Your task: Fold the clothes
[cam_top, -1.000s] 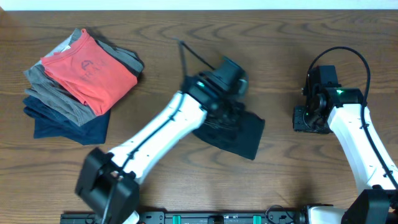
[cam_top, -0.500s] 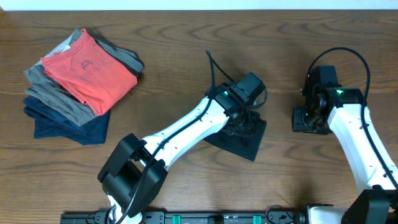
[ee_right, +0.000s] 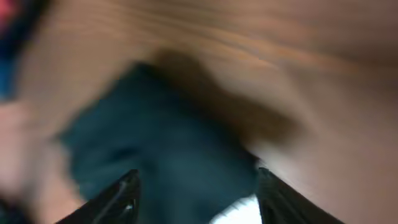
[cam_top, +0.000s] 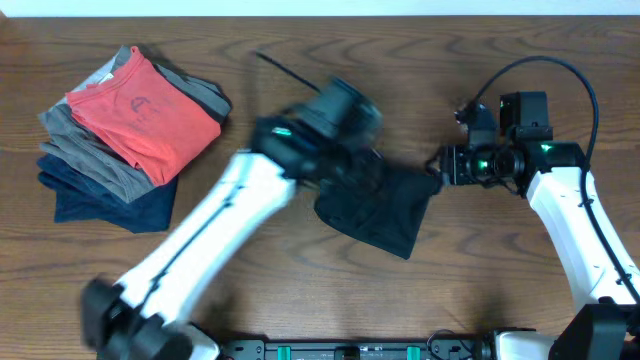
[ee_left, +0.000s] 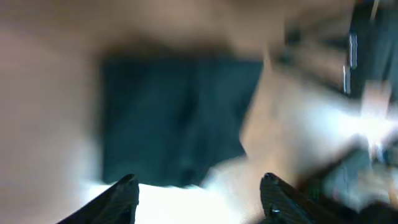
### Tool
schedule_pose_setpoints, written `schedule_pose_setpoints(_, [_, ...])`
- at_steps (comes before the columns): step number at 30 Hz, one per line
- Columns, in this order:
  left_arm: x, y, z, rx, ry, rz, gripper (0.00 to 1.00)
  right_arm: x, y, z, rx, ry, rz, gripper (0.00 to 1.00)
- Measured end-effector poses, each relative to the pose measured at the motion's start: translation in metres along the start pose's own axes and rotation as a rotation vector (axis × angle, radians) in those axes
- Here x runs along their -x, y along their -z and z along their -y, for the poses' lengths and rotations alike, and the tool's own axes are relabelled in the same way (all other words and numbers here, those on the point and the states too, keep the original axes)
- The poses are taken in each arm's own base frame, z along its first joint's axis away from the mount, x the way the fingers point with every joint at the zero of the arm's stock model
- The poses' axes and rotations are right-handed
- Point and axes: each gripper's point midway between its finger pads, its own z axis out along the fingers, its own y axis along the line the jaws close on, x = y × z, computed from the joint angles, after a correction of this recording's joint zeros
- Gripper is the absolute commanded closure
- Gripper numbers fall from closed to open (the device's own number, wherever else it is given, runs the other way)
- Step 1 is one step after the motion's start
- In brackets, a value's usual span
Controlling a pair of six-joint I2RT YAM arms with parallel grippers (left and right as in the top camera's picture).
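The black shirt [cam_top: 385,210] lies folded into a small rough square at the table's middle, and it also shows as a dark patch [ee_left: 174,118] ahead in the left wrist view. My left gripper [cam_top: 358,160] hovers blurred over the shirt's upper left edge. Its jaws [ee_left: 198,180] are open with nothing between them. From the right, my right gripper [cam_top: 440,165] points at the shirt's right corner. It is open too [ee_right: 198,174], with the dark cloth [ee_right: 161,143] lying under and between its fingers, not pinched.
A pile of folded garments sits at the far left: a red tee [cam_top: 140,110] on top, grey [cam_top: 80,150] below it and navy [cam_top: 100,195] at the bottom. The right arm's cable [cam_top: 560,75] loops above its wrist.
My left gripper has opened, let go of the shirt and swung back to the left. The right gripper has turned and reached left to the shirt's corner, opening wider.
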Motion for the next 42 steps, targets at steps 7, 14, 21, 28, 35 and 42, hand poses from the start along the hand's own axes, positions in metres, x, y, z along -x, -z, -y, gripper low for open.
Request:
schedule_pose_setpoints(7, [0.038,0.032,-0.078,0.139,0.158,0.136,0.35,-0.011,-0.014,-0.056,0.162,0.137,-0.049,0.39])
schedule_pose_setpoints(14, [0.023,-0.035,-0.102,0.175,0.202,-0.039,0.35,-0.039,-0.047,-0.088,0.210,0.193,-0.177,0.51])
schedule_pose_setpoints(21, [-0.018,-0.102,-0.099,0.127,0.236,-0.277,0.36,-0.105,-0.082,-0.080,0.177,0.067,-0.445,0.58])
schedule_pose_setpoints(28, [-0.067,-0.149,-0.085,0.129,0.175,-0.477,0.36,-0.164,-0.088,-0.038,-0.014,-0.076,-0.622,0.56])
schedule_pose_setpoints(35, [-0.100,-0.146,-0.093,0.235,0.137,-0.608,0.40,-0.147,-0.092,-0.015,-0.156,-0.111,-0.526,0.52])
schedule_pose_setpoints(42, [-0.124,-0.122,-0.104,0.345,0.235,-0.721,0.42,-0.054,-0.117,0.025,-0.271,-0.027,-0.131,0.40])
